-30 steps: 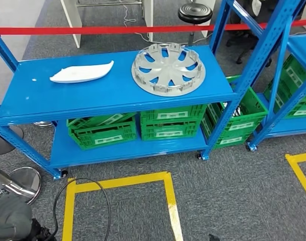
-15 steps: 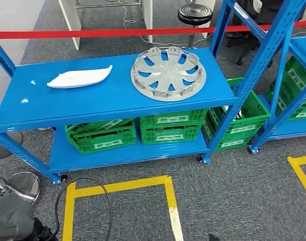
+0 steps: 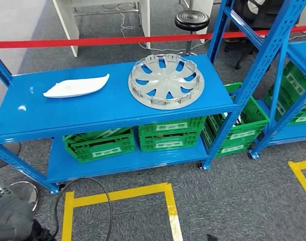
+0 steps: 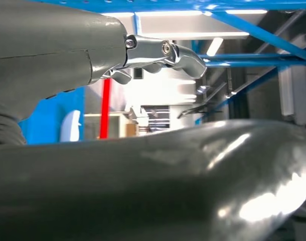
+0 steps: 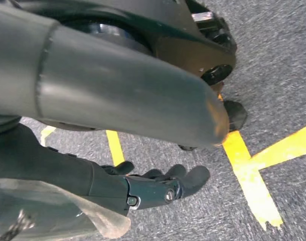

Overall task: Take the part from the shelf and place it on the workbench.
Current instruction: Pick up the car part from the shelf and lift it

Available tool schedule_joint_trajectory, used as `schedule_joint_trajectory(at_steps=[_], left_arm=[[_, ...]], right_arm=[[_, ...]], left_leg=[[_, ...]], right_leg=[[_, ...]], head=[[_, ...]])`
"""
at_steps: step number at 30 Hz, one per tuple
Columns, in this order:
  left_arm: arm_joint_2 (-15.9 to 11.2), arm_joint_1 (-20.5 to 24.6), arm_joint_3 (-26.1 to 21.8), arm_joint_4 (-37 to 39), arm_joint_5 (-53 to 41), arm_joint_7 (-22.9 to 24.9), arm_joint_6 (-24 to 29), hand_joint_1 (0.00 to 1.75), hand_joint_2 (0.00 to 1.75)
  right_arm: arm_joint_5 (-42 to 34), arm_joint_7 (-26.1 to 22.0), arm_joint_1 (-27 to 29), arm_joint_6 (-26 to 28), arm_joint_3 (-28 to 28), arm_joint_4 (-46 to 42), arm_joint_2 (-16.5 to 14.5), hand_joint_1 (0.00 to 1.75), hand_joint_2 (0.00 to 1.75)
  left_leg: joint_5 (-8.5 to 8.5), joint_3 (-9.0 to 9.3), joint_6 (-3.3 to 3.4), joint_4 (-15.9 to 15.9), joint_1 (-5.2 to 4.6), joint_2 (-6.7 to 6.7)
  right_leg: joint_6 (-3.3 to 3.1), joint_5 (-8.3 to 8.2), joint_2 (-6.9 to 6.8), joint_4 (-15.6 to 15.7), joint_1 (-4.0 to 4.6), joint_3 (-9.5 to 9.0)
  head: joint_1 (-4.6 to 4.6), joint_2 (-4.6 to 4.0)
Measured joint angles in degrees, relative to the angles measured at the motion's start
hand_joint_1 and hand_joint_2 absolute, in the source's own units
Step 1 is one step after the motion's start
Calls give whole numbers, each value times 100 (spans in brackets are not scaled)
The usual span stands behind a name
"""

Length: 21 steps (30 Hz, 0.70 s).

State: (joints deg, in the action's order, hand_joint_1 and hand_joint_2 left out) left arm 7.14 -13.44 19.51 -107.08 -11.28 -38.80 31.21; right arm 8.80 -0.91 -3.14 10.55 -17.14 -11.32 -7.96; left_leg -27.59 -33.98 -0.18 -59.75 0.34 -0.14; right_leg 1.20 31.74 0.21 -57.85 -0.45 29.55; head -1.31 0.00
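Observation:
On the blue shelf [image 3: 106,109], a white, curved, flat part [image 3: 76,86] lies at the left and a grey wheel cover [image 3: 166,81] at the right. Both are well ahead of me, and neither hand touches them. In the head view my left arm's grey cover [image 3: 10,220] hangs low at the near left. The left hand [image 4: 151,50] has its fingers stretched out with nothing in them, and blue shelf rails lie beyond it. The right hand [image 5: 155,186] hangs over the grey carpet, fingers loosely extended and empty.
Green crates [image 3: 100,143] [image 3: 169,133] fill the lower shelf, with another crate [image 3: 238,120] beside the right post. A second blue rack [image 3: 295,60] stands at the right. Red tape [image 3: 106,40] and a black stool [image 3: 192,21] lie behind. Yellow floor tape [image 3: 170,201] and a black cable [image 3: 85,198] are in front.
The whole head picture has shifted, so the camera has moved: the shelf sits a little lower and more of the room behind shows. The parts on the shelf have not moved.

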Motion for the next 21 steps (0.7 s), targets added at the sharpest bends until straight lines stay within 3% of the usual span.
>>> schedule_joint_trajectory(at_steps=[6,9,10,12,13,14,18,19,21], left_arm=[[1,-2,0,0,0,0,0,0,0],[1,-4,2,-2,-7,0,0,0,0],[1,0,7,-3,-23,0,-6,0,0],[2,10,27,-3,-72,0,-25,0,0],[1,16,38,-2,-93,0,-35,0,0],[-1,20,45,-1,-106,0,-40,0,0],[-4,50,55,-1,-132,0,-63,0,0],[-4,64,58,-2,-148,0,-73,0,0],[-10,90,70,2,-193,0,-92,0,0]], right_arm=[[3,3,1,1,0,0,0,0,0],[13,11,-1,3,0,-2,0,0,0],[25,17,-3,5,0,-2,0,0,0],[61,44,0,-2,1,0,1,0,0],[76,58,3,-7,1,3,1,0,0],[86,73,6,-12,2,6,2,0,0],[107,113,15,-16,0,7,0,0,0],[109,120,12,-21,0,6,-1,0,0],[105,113,7,-35,0,4,-2,0,0]], left_leg=[[-1,-2,4,6,-3,-2],[-19,40,65,43,2,-11],[-44,86,117,70,7,-9],[-213,320,166,114,9,-13],[-312,411,160,113,-4,-18],[-391,491,127,118,-11,-26],[-487,532,6,118,-13,-21],[-552,483,-30,-22,-11,-19],[-801,137,-89,-690,6,-15]], right_leg=[[6,1,-2,6,-1,10],[60,41,-17,12,-9,-34],[92,205,-21,-372,-13,178],[82,-37,-19,-591,-7,549],[53,-168,-20,-613,5,693],[14,-435,-18,-269,20,611],[-92,-355,-7,-105,10,466],[-120,-333,-10,-78,-7,416],[-162,-263,-17,-51,-23,307]], head=[[-7,0],[-13,0],[-23,0],[-41,0],[-40,0],[-30,0],[-8,1],[2,1],[22,0]])
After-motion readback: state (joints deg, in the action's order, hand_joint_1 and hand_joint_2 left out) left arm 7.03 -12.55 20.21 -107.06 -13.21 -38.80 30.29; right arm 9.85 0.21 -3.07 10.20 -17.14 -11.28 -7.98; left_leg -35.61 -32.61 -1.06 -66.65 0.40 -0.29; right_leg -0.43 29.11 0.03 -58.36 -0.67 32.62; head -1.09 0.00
